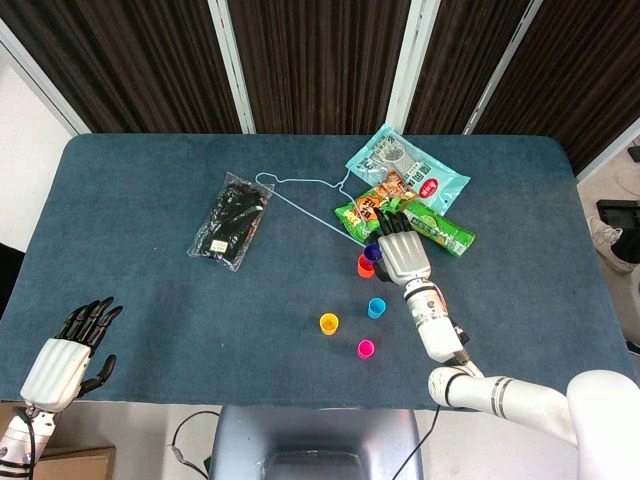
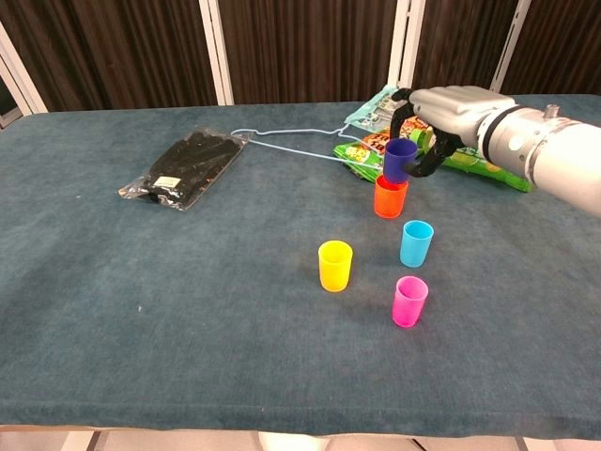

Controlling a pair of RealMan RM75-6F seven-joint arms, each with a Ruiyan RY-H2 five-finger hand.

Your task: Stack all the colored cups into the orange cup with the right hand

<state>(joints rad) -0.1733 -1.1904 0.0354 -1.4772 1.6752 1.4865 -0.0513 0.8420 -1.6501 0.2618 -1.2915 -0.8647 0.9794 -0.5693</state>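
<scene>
My right hand [image 2: 451, 108] [image 1: 402, 253] grips the purple cup [image 2: 400, 159] [image 1: 372, 252], which is held just above the upright orange cup [image 2: 390, 199] [image 1: 365, 266]. A cyan cup [image 2: 416, 243] [image 1: 376, 307], a yellow cup [image 2: 334, 265] [image 1: 329, 323] and a pink cup [image 2: 409, 301] [image 1: 366, 348] stand apart on the blue table nearer to me. My left hand [image 1: 66, 352] hangs at the table's near left corner with fingers spread, holding nothing.
Behind the orange cup lie snack bags [image 2: 404, 111] [image 1: 400, 170], a green bottle [image 2: 484, 157] [image 1: 438, 229] and a thin wire hanger [image 2: 282, 146]. A black packet in clear wrap [image 2: 185, 164] [image 1: 231, 220] lies at the left.
</scene>
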